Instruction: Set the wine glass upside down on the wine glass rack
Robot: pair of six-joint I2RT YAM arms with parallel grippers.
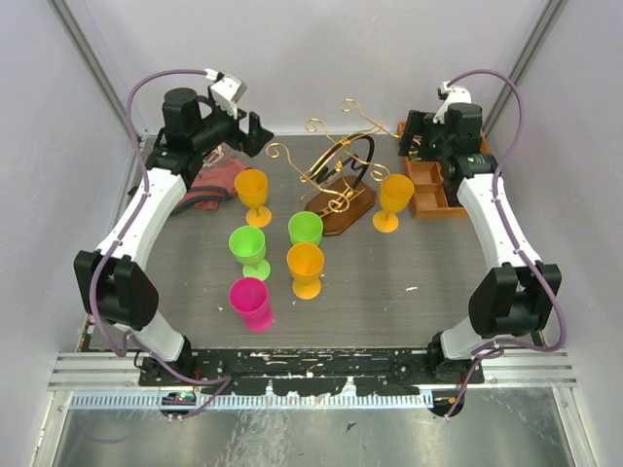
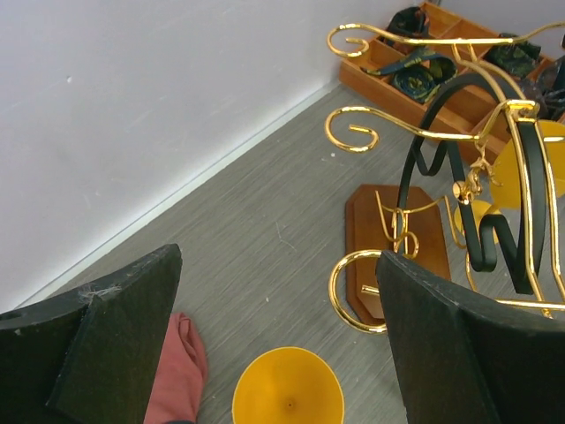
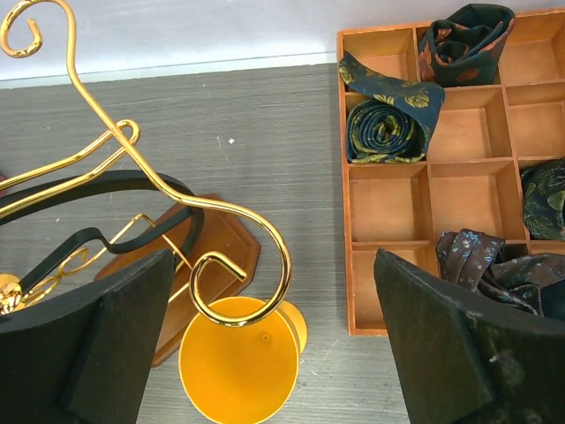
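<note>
Upright orange glass (image 1: 394, 197) beside gold rack (image 1: 343, 210)

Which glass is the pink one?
The pink glass, standing nearest the left arm's base; the rest are orange or green.

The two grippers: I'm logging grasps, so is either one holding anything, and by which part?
Nothing is held: the left gripper and the right gripper both stand open, with nothing between their fingers.

Bright even light on my worktop (image 1: 409, 282), soft faint shadows, glints along the wine glass rack (image 1: 341, 204), my views sharp
</note>
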